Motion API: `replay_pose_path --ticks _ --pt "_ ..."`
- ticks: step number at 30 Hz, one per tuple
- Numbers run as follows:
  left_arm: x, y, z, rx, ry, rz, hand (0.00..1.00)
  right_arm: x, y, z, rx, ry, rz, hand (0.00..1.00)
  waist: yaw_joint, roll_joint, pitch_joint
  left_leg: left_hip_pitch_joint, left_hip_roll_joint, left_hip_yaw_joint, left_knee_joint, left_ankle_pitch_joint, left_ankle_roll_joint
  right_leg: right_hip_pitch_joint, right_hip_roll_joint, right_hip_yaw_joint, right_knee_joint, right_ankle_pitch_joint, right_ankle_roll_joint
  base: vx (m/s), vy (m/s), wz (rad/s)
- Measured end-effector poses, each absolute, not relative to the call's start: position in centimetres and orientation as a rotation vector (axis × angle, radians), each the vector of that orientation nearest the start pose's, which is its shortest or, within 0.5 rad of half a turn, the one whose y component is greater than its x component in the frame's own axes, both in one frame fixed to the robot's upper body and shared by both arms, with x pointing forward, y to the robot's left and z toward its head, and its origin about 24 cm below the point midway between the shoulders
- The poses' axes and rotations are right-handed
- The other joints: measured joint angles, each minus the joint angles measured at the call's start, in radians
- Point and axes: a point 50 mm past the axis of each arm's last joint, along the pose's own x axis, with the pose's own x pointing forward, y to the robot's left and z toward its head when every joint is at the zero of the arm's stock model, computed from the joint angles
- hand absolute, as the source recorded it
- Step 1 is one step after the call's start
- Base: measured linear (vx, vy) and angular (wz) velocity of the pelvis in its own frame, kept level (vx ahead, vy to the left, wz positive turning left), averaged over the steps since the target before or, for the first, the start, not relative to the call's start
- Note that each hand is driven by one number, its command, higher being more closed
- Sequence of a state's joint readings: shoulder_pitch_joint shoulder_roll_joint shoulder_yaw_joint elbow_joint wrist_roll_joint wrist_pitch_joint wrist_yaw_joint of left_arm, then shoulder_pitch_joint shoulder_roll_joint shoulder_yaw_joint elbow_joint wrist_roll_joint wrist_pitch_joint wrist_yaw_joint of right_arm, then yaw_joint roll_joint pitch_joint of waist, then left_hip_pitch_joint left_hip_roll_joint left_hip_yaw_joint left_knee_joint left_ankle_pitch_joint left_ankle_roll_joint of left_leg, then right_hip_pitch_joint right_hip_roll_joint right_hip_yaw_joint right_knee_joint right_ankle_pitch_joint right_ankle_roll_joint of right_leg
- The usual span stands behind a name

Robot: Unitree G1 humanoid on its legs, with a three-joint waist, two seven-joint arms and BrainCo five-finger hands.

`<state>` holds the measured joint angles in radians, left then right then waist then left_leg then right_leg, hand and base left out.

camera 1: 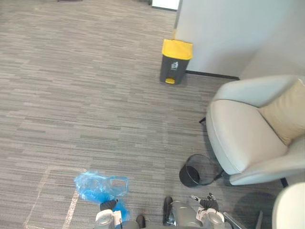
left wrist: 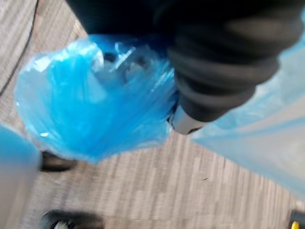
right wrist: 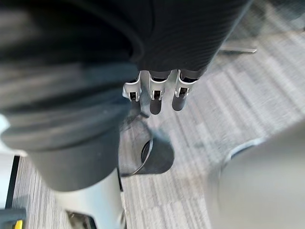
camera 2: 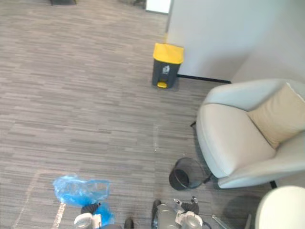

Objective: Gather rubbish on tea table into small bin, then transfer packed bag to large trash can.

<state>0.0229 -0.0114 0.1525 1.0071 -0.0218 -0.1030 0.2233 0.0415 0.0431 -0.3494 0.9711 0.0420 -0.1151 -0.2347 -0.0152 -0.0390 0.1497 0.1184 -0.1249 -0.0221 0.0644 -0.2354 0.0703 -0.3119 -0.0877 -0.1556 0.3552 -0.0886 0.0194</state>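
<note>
While your left hand (camera 1: 108, 206) clenches the gathered plastic of the blue bag (camera 1: 97, 186), the bag hangs low over the carpet, translucent and crumpled, with pale scraps inside. You have one bag, one small black bin (camera 1: 195, 171) beside one armchair (camera 1: 248, 129), and one yellow-lidded trash can (camera 1: 175, 61) by the wall. Your right hand (right wrist: 155, 93) hangs relaxed, holding nothing.
</note>
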Motion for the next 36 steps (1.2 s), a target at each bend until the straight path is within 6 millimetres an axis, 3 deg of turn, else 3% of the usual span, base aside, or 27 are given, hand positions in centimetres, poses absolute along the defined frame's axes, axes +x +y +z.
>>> replay_pose_path --ticks 1,2,3,4,5,7,8,10,11,13,14,16,17,19,22,23,25,27,28,30,31,32,35,36 --pt "13.0 17.6 -14.9 -0.026 0.936 0.374 1.00 11.6 -19.8 -14.9 0.127 0.926 -0.583 0.00 -0.001 0.001 -0.015 0.008 0.005 -0.016 0.056 -0.047 -0.027 0.020 0.021 0.002 -0.006 0.023 -0.033 0.60 -0.089 0.59" --pt "12.7 17.2 -15.0 -0.045 0.944 0.376 1.00 11.6 -20.1 -14.8 0.116 0.925 -0.584 0.00 0.000 0.044 -0.028 -0.034 0.037 -0.006 0.186 -0.074 -0.065 0.049 0.039 -0.019 -0.021 0.006 -0.038 0.63 -0.057 0.50" --pt "12.7 17.2 -15.0 -0.052 0.943 0.383 1.00 11.9 -20.1 -14.7 0.115 0.917 -0.582 0.00 -0.002 0.048 -0.030 -0.074 0.039 0.004 0.273 -0.078 -0.077 0.068 0.039 -0.027 -0.032 -0.003 -0.040 0.65 -0.059 0.29" --pt "13.1 17.0 -14.9 -0.072 0.933 0.394 1.00 12.4 -20.1 -14.5 0.107 0.900 -0.569 0.00 -0.005 0.061 -0.022 -0.158 0.048 0.040 0.473 -0.058 -0.125 0.104 0.046 -0.037 -0.057 -0.009 -0.044 0.74 -0.043 0.02" --pt "13.5 17.1 -14.6 -0.087 0.906 0.411 1.00 13.0 -19.8 -14.4 0.098 0.889 -0.542 0.00 0.017 0.074 -0.013 -0.284 0.116 0.129 0.794 0.015 -0.194 0.193 0.068 -0.011 -0.114 -0.016 -0.056 0.71 -0.051 -0.24" --pt "13.6 17.5 -14.5 -0.088 0.898 0.425 1.00 13.9 -18.6 -14.3 0.107 0.884 -0.501 0.00 0.032 0.072 -0.003 -0.331 0.189 0.199 0.925 -0.021 -0.134 0.304 0.081 0.034 -0.167 -0.028 -0.073 0.60 0.035 -0.56" --pt "14.0 17.6 -14.3 -0.087 0.882 0.426 1.00 14.7 -17.9 -14.1 0.119 0.868 -0.477 0.00 0.042 0.057 0.006 -0.367 0.220 0.227 0.907 -0.048 -0.106 0.355 0.071 0.056 -0.192 -0.030 -0.077 0.50 0.080 -0.53" --pt "14.8 17.4 -13.9 -0.092 0.851 0.421 1.00 15.6 -17.3 -13.8 0.141 0.849 -0.471 0.00 0.052 0.043 0.015 -0.420 0.253 0.253 0.790 -0.080 -0.100 0.389 0.043 0.074 -0.193 -0.035 -0.081 0.38 0.132 -0.51" --pt "15.3 17.4 -13.7 -0.091 0.834 0.417 1.00 16.1 -17.1 -13.6 0.149 0.836 -0.466 0.00 0.058 0.038 0.020 -0.444 0.266 0.253 0.626 -0.066 -0.104 0.404 0.015 0.082 -0.177 -0.053 -0.053 0.48 0.254 -0.60" --pt "14.9 16.9 -13.9 -0.095 0.846 0.405 1.00 16.0 -17.3 -13.5 0.146 0.829 -0.472 0.00 0.068 0.073 0.004 -0.443 0.287 0.164 0.311 0.093 -0.131 0.424 0.007 0.113 -0.162 -0.124 0.023 0.45 0.313 -0.52" --pt "15.4 17.5 -13.7 -0.090 0.838 0.423 1.00 15.7 -17.3 -13.7 0.131 0.847 -0.455 0.00 0.073 0.045 0.011 -0.432 0.257 0.195 0.326 0.145 -0.146 0.448 -0.041 0.144 -0.162 -0.170 0.061 0.41 0.324 -0.26" --pt "15.8 17.4 -13.5 -0.090 0.820 0.414 1.00 15.6 -17.1 -13.8 0.131 0.855 -0.454 0.00 0.075 0.034 0.007 -0.430 0.229 0.209 0.326 0.100 -0.124 0.423 -0.052 0.195 -0.130 -0.153 0.045 0.39 0.280 -0.18" --pt "15.5 17.2 -13.7 -0.095 0.835 0.412 1.00 15.7 -17.0 -13.7 0.126 0.856 -0.446 0.00 0.076 0.025 0.008 -0.409 0.217 0.235 0.333 0.070 -0.110 0.409 -0.070 0.216 -0.087 -0.139 0.056 0.38 0.243 -0.41" --pt "15.3 17.3 -13.7 -0.089 0.836 0.413 1.00 15.3 -16.9 -13.9 0.111 0.868 -0.437 0.00 0.081 0.012 0.010 -0.337 0.207 0.290 0.333 0.038 -0.091 0.390 -0.096 0.264 0.019 -0.117 0.090 0.40 0.205 -0.67" --pt "14.6 17.1 -14.1 -0.071 0.869 0.393 1.00 15.0 -16.8 -14.0 0.097 0.877 -0.422 0.00 0.067 0.012 0.007 -0.218 0.203 0.345 0.314 -0.030 -0.068 0.203 -0.098 0.302 0.450 -0.009 0.188 0.35 0.124 -0.53" --pt "14.9 16.8 -14.1 -0.069 0.878 0.376 1.00 14.6 -16.9 -14.2 0.096 0.888 -0.427 0.00 0.059 0.013 0.008 -0.169 0.204 0.349 0.302 -0.052 -0.067 0.133 -0.089 0.275 0.578 -0.043 0.153 0.42 0.079 -0.20" --pt "14.5 16.7 -14.3 -0.070 0.896 0.377 1.00 14.8 -17.2 -14.0 0.093 0.872 -0.434 0.00 0.059 0.021 0.013 -0.077 0.211 0.378 0.247 -0.074 -0.080 0.027 -0.071 0.198 0.643 -0.110 0.094 0.46 0.023 -0.35" --pt "14.4 16.8 -14.5 -0.067 0.911 0.377 1.00 15.1 -17.3 -13.8 0.095 0.858 -0.438 0.00 0.056 0.021 0.014 0.005 0.223 0.396 0.201 -0.090 -0.087 -0.046 -0.052 0.095 0.578 -0.151 0.056 0.46 -0.053 -0.25" --pt "14.3 16.7 -14.6 -0.065 0.920 0.372 1.00 15.2 -17.5 -13.7 0.097 0.851 -0.445 0.00 0.046 0.019 0.013 0.058 0.226 0.395 0.152 -0.090 -0.088 -0.077 -0.036 0.030 0.432 -0.151 0.040 0.43 -0.107 0.18" --pt "14.3 16.5 -14.6 -0.056 0.923 0.356 1.00 15.4 -17.6 -13.6 0.101 0.843 -0.451 0.00 0.028 0.014 0.011 0.106 0.215 0.378 0.104 -0.089 -0.089 -0.084 -0.015 0.000 0.201 -0.084 0.029 0.44 -0.130 0.44" --pt "14.1 16.6 -14.7 -0.043 0.935 0.347 1.00 14.9 -17.6 -13.9 0.105 0.863 -0.458 0.00 0.018 -0.008 0.006 0.146 0.183 0.329 0.075 -0.089 -0.093 -0.075 -0.005 0.019 0.069 0.071 -0.045 0.57 -0.151 0.23" --pt "13.8 16.0 -15.0 -0.058 0.959 0.339 1.00 15.5 -18.4 -13.7 0.080 0.854 -0.460 0.00 0.024 0.047 0.010 0.157 0.220 0.286 0.081 -0.074 -0.116 -0.062 0.018 0.003 0.093 0.048 -0.056 0.56 -0.139 0.08" --pt "13.8 15.7 -15.0 -0.064 0.959 0.332 1.00 15.7 -18.6 -13.7 0.066 0.857 -0.463 0.00 0.014 0.073 0.009 0.153 0.246 0.193 0.189 -0.009 -0.173 -0.025 0.032 -0.014 0.158 -0.071 -0.076 0.55 -0.189 -0.02" --pt "14.0 15.7 -15.0 -0.065 0.955 0.331 1.00 15.5 -18.6 -13.7 0.066 0.861 -0.465 0.00 0.010 0.075 0.009 0.134 0.259 0.174 0.251 0.003 -0.191 -0.002 0.037 -0.024 0.151 -0.083 -0.076 0.47 -0.184 0.21"
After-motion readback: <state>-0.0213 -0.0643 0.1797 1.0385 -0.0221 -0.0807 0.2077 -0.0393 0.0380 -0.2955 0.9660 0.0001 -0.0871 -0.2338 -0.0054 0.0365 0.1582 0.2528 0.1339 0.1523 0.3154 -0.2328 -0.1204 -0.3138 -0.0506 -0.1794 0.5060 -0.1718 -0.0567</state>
